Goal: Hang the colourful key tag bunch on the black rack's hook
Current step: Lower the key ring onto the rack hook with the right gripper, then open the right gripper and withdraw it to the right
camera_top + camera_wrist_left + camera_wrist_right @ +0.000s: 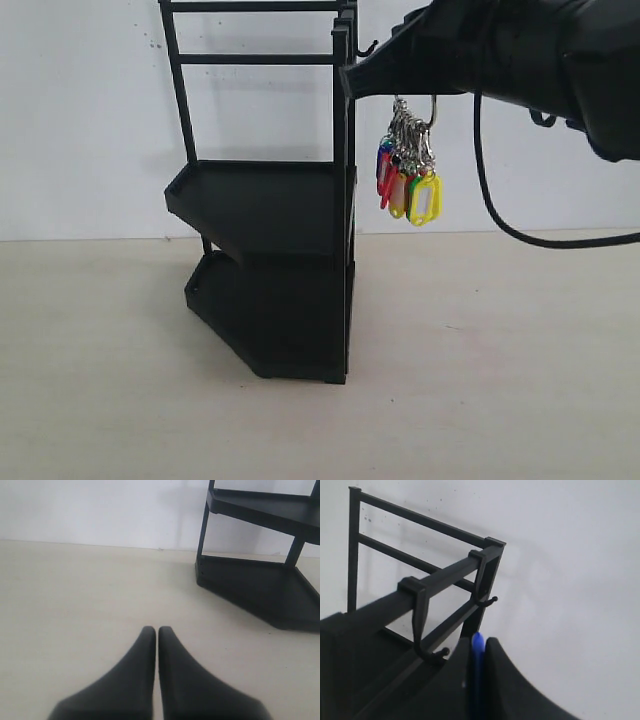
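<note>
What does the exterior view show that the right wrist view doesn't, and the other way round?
Only the exterior view shows the colourful key tag bunch dangling under the right end effector, the black rack's two trays and the table. Only the right wrist view shows the bunch's blue loop pinched between its fingers, and two hooks clipped over the top bar. Both show the rack's upper bars, the white wall and that end effector.

Rack (270, 210) standing on the table (500, 380), in front of the wall (80, 120). Key bunch (410, 180) hanging just right of the rack's top, under the right gripper (348, 80), near the hooks (432, 654).
</note>
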